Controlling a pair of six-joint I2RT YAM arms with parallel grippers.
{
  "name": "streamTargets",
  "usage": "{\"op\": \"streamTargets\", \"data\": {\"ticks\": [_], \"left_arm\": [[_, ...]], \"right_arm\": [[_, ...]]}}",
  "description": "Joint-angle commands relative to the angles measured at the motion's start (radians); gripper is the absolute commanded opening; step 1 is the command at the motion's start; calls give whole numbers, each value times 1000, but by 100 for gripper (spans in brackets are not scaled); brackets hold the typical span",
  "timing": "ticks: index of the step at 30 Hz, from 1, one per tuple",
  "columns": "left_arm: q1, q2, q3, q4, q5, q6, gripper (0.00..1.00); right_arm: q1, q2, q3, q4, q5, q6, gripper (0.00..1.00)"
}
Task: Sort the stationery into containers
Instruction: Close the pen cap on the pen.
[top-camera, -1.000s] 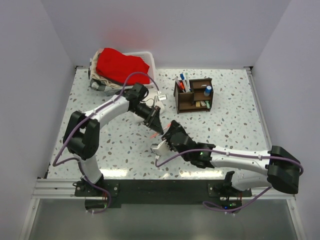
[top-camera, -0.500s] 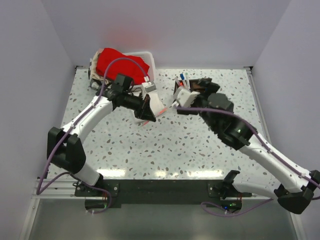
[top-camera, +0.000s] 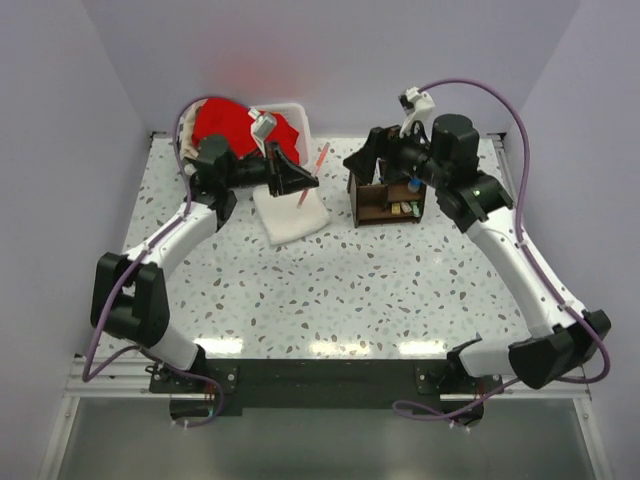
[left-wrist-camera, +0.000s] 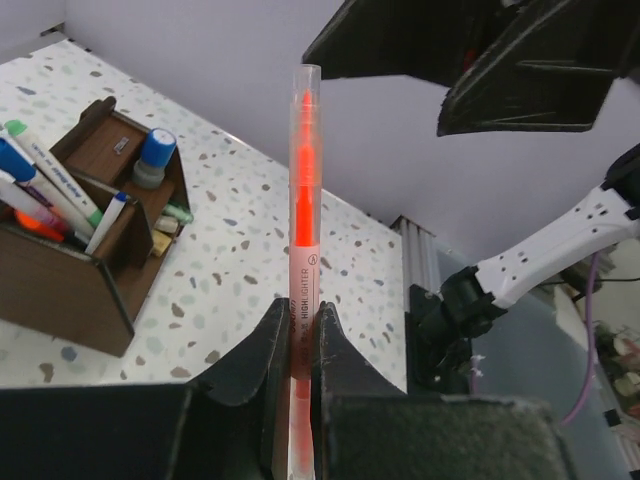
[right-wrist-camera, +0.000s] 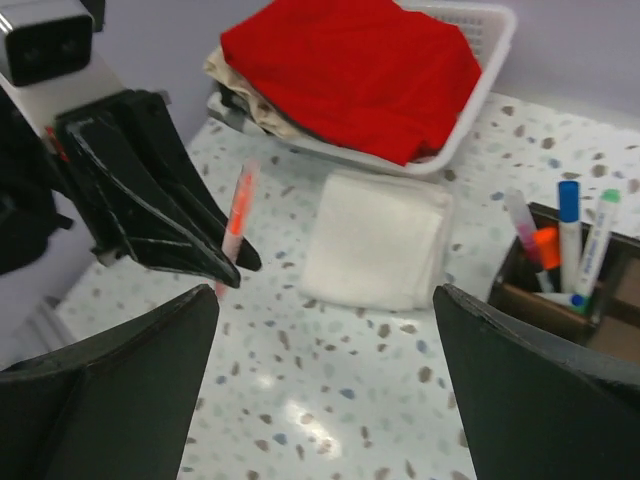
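Note:
A pink-orange highlighter (top-camera: 313, 170) is held in the air over the folded white cloth, and my left gripper (top-camera: 303, 186) is shut on its lower half. In the left wrist view the highlighter (left-wrist-camera: 303, 200) stands upright between the jaws of that gripper (left-wrist-camera: 297, 320). The dark brown wooden organizer (top-camera: 388, 200) stands at the back right with several pens (right-wrist-camera: 570, 235) in one compartment and a blue-capped bottle (left-wrist-camera: 155, 155) in another. My right gripper (top-camera: 370, 163) hovers at the organizer's left end, open and holding nothing (right-wrist-camera: 325, 330).
The folded white cloth (top-camera: 292, 212) lies on the speckled table left of the organizer. Behind it stands a white plastic basket (top-camera: 296, 110) holding a red cloth (top-camera: 235, 130). Walls close off the table at the back and both sides.
My left arm lifted the highlighter from mid-table up and back over the cloth. My right arm let go, opened, and swung from the table's near middle to the organizer.

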Motion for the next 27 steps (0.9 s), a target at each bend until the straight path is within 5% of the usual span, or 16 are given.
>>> {"op": "streamTargets", "data": {"ticks": [1, 7, 15, 27], "left_arm": [[7, 87, 118, 311, 74, -280, 0], [7, 118, 179, 289, 43, -285, 0], [7, 123, 167, 266, 36, -293, 0], [6, 150, 186, 304, 33, -324, 0]], "right_arm": [[-69, 71, 14, 248, -311, 344, 92], [-77, 174, 29, 371, -466, 408, 81], [-70, 168, -19, 524, -457, 409, 65], [3, 201, 12, 513, -399, 352, 59]]}}
